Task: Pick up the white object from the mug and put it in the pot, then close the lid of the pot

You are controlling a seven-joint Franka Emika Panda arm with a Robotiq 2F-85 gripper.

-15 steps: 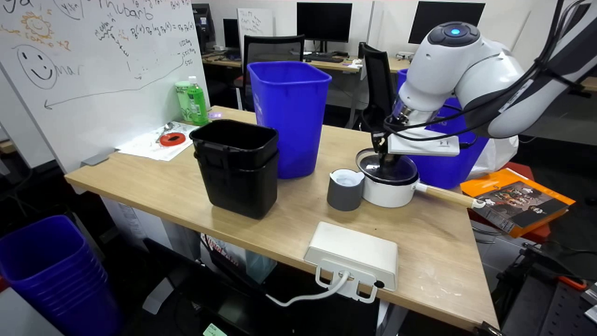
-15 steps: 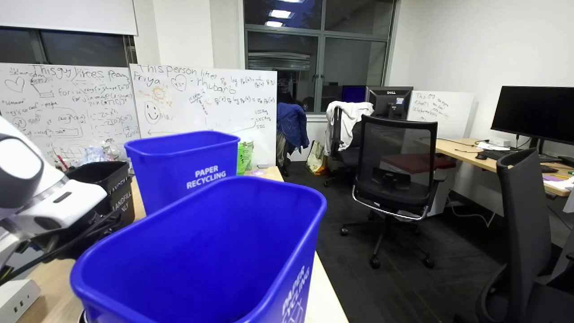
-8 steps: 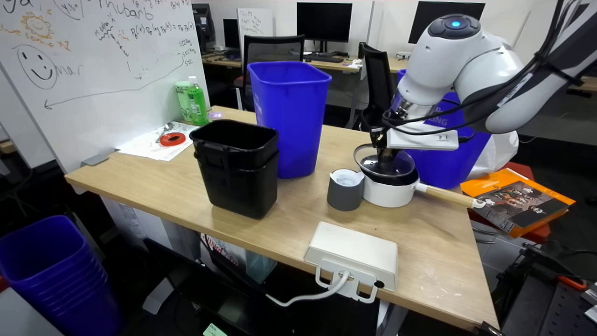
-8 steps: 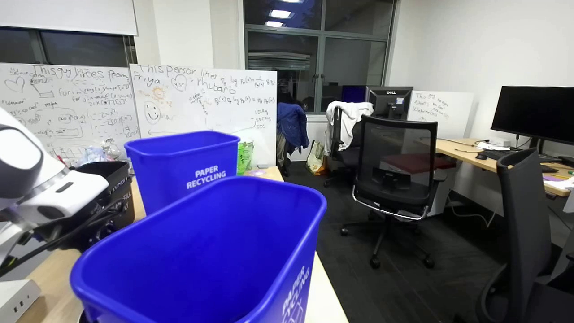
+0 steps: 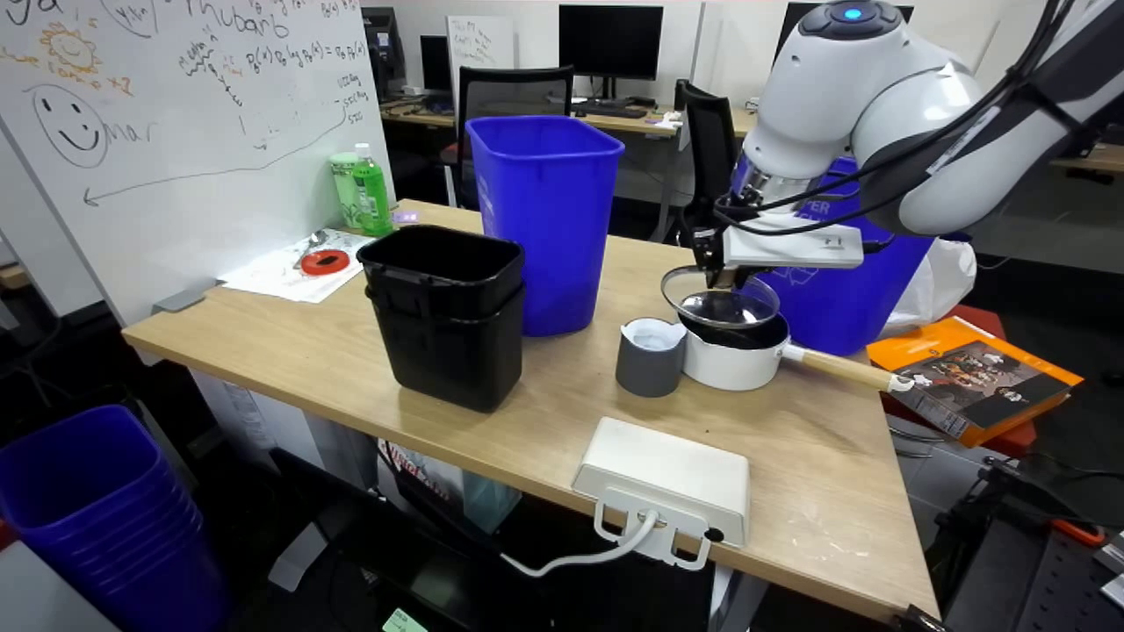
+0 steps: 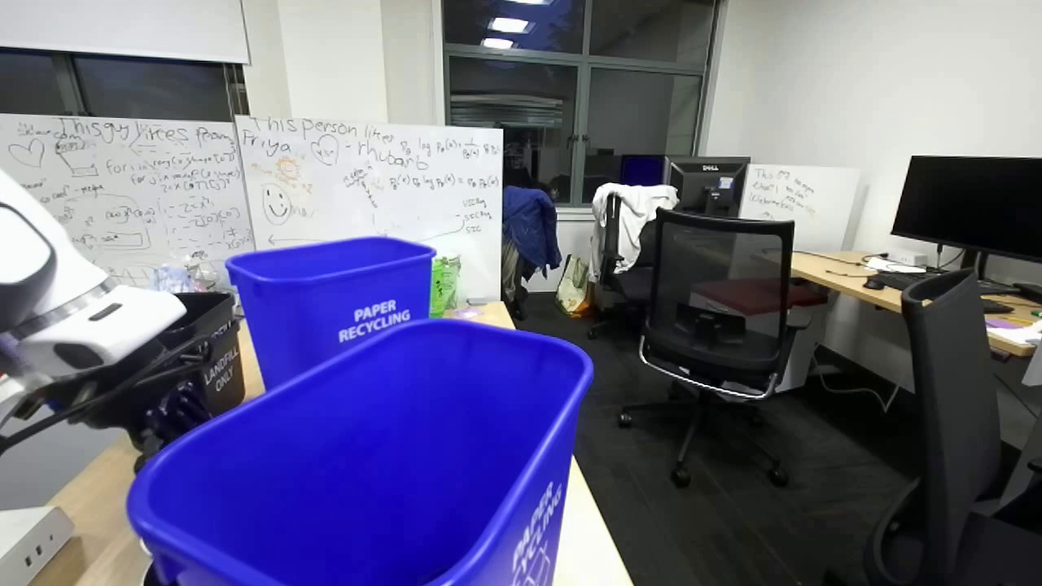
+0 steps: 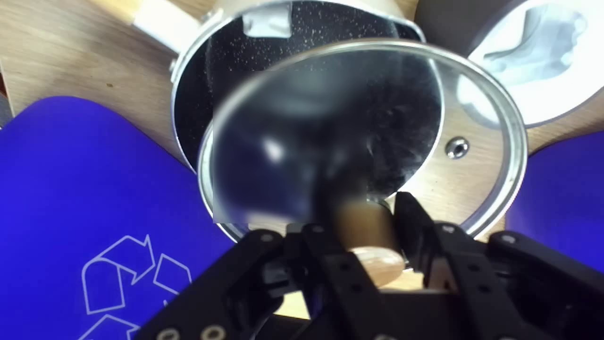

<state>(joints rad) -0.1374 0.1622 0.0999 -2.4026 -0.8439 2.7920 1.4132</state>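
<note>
In an exterior view, scribbled whiteboards (one wears a smiley face) stand far left; a dark window shows bright lights; at right, black chairs on dark floor.

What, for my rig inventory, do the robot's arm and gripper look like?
The arm is white with dark grey sections, a round dark cap bearing a blue light, and black cables. The gripper is black, with two fingers and pale screws.

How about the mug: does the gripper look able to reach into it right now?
Probably not: the gripper is holding the lid over the pot, and that would likely meet the mug first.
</note>
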